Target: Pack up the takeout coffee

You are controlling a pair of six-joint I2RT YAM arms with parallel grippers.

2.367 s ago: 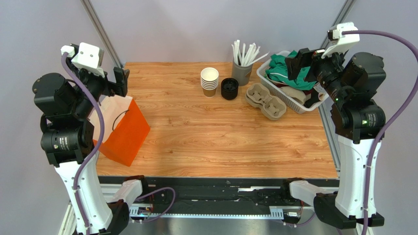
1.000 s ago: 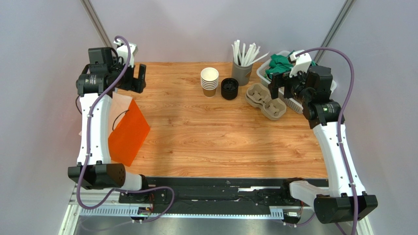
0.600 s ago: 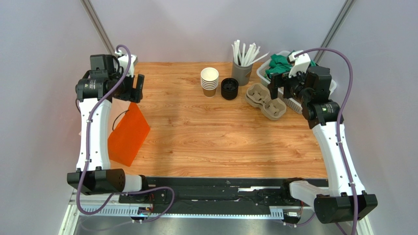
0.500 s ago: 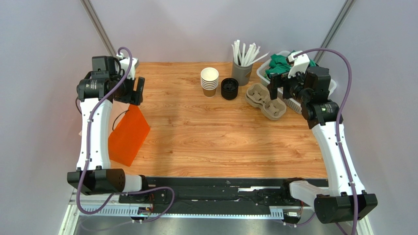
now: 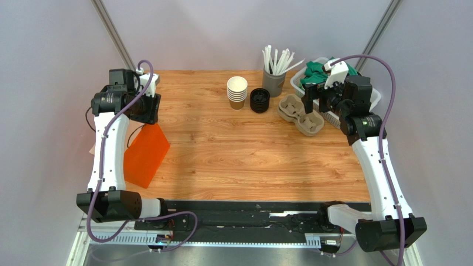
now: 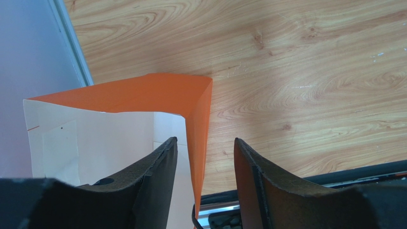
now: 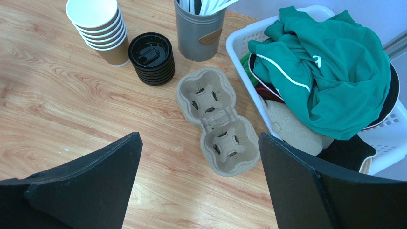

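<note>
The takeout coffee is out of view; no single lidded cup shows in any view. The orange paper bag (image 5: 145, 155) stands open at the table's left edge, its white inside showing in the left wrist view (image 6: 143, 93). My left gripper (image 5: 151, 108) (image 6: 204, 140) hangs over the bag's far right corner. Its jaws straddle the bag's right wall with a gap on each side, so it is open and half narrowed. My right gripper (image 5: 315, 100) (image 7: 199, 138) is wide open and holds nothing, above the cardboard cup carrier (image 5: 300, 114) (image 7: 217, 119).
A stack of lidless paper cups (image 5: 237, 91) (image 7: 98, 28) and a stack of black lids (image 5: 259, 100) (image 7: 152, 57) stand at the back. Beside them are a grey holder of white straws (image 5: 273, 82) and a white basket (image 7: 239, 43) of clothes at the back right.
My left gripper has come down and nearer over the bag's far corner, and its jaws have narrowed round the bag's wall. The right arm has come down from over the basket to above the cup carrier.
</note>
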